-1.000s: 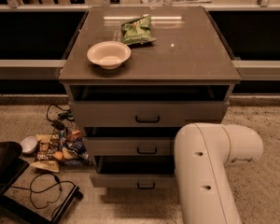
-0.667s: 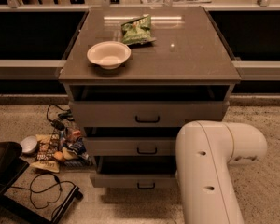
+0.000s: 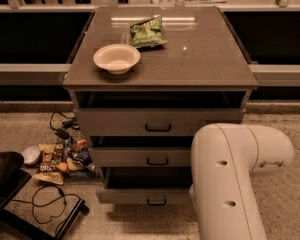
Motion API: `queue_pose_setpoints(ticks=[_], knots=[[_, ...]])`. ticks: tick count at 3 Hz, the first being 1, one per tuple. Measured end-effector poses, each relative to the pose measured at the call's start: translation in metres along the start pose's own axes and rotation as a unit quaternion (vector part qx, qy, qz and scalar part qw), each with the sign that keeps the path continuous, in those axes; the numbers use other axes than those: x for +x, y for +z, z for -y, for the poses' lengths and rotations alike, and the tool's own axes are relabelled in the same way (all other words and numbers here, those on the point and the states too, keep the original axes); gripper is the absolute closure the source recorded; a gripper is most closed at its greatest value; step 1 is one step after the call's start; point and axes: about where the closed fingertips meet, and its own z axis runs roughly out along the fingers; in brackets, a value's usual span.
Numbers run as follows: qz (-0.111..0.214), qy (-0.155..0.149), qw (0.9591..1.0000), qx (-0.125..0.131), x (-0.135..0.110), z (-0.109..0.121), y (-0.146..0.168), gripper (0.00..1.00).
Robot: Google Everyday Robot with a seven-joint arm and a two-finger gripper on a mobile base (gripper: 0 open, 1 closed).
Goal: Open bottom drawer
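While the bottom drawer [image 3: 140, 196] stands slightly out, lowest of three under the worktop [image 3: 190, 59], I judge a straight, level pull on its black handle [image 3: 156, 202] the surest way to open it fully. My arm [image 3: 225, 184] bends at lower right, covering that front's right end. My end effector is out of sight, so I cannot tell its state.

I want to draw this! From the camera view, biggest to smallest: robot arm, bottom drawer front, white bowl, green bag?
1. Robot arm, nearest the camera.
2. Bottom drawer front, partly hidden.
3. White bowl.
4. Green bag, slightly smaller.
End effector: out of view.
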Motion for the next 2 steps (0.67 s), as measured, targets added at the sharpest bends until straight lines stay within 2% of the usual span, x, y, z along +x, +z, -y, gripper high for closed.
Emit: queue_pose_setpoints(ticks=[1, 2], knots=[[-0.005, 0.002, 1.0000, -0.003, 0.0061, -0.0126, -0.0128, 0.75], [-0.002, 0.000, 1.0000, -0.002, 0.0053, -0.0117, -0.0111, 0.52]])
